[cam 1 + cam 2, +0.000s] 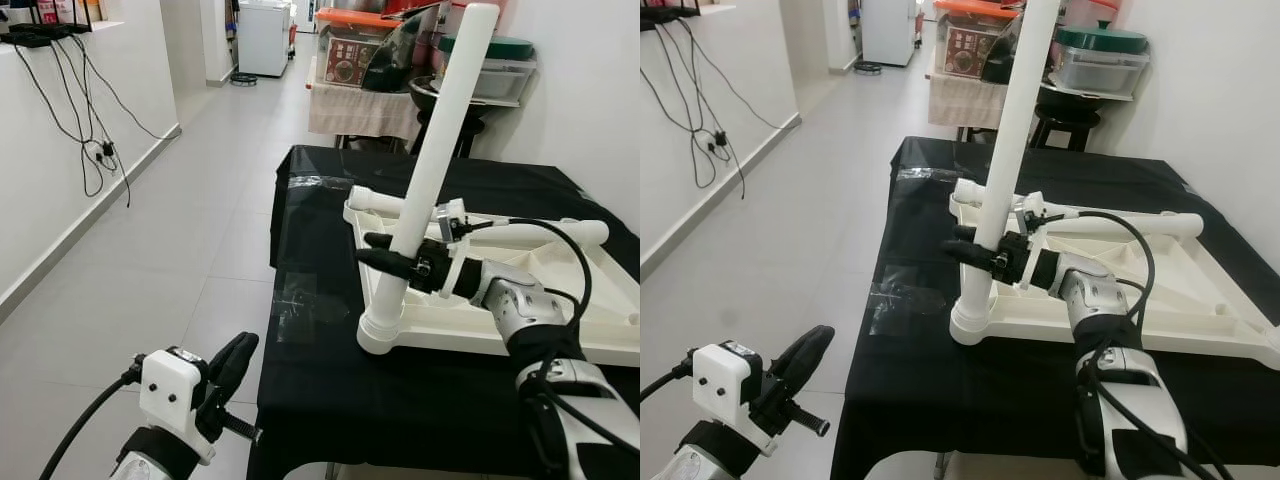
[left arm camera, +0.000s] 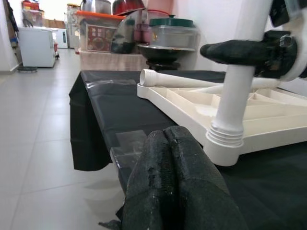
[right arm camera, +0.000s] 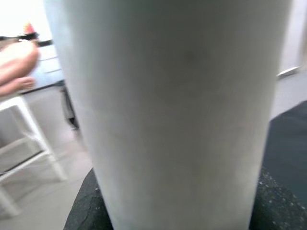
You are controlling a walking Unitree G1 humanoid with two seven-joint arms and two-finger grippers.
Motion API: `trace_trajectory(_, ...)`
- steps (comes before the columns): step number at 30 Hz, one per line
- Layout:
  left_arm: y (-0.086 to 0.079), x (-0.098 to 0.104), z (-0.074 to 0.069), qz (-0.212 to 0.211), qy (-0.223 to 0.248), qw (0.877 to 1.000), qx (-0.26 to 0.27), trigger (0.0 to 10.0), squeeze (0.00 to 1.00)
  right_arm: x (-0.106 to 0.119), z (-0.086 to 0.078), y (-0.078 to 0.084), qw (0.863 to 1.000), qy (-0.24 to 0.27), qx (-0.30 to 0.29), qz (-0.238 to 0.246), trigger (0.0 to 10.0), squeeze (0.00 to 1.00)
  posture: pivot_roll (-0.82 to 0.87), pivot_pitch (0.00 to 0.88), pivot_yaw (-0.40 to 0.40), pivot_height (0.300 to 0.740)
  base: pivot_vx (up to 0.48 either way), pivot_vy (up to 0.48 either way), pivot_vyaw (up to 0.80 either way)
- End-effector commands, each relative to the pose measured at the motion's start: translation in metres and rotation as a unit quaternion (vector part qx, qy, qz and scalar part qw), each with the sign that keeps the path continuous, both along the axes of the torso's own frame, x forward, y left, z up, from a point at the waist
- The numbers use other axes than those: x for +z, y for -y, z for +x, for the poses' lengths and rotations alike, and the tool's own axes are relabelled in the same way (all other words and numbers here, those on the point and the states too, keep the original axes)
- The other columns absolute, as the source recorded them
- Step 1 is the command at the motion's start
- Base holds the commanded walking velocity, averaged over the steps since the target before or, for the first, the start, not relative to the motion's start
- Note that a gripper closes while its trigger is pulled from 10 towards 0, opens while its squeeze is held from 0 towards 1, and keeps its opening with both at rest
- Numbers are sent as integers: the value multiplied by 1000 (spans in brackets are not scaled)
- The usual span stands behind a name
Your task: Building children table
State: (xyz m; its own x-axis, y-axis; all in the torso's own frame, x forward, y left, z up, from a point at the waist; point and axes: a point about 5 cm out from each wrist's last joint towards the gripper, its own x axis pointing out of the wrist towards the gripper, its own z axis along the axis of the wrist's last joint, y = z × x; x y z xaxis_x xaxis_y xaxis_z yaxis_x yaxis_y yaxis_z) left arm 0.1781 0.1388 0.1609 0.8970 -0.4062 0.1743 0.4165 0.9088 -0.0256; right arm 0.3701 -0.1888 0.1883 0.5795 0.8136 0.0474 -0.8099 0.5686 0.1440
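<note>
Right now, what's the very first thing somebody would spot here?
A tall white table leg stands tilted at the near corner of the upside-down white tabletop on the black cloth. The right gripper is clamped around it. The left gripper hangs shut beside the table, over the grey floor.

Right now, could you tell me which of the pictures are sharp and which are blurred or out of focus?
Both eye views: sharp, evenly lit. Left wrist view: the tabletop is clear, its own left hand soft up close. Right wrist view: blurred, the leg pressed against the lens; the background is washed out.
</note>
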Motion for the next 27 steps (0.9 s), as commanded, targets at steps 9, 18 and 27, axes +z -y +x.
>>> trace_trajectory(9, -2, 3, -1, -2, 2, 1000, 2, 10000, 0, -21, -13, 10, 930, 9, -365, -43, 0, 0, 1, 22, -106, 740, 0, 0, 0)
trace_trajectory(18, -4, 2, 3, -3, 2, 1000, 0, 10000, 0, -38, -45, -21, 903, 11, -421, -81, 0, 0, 3, 9, -97, 740, 0, 0, 0)
trace_trajectory(27, -4, 2, 4, -2, 4, 1000, 3, 10000, 0, -22, -42, -42, 964, 17, -263, -32, 10000, 1000, 3, 5, -93, 740, 0, 0, 0)
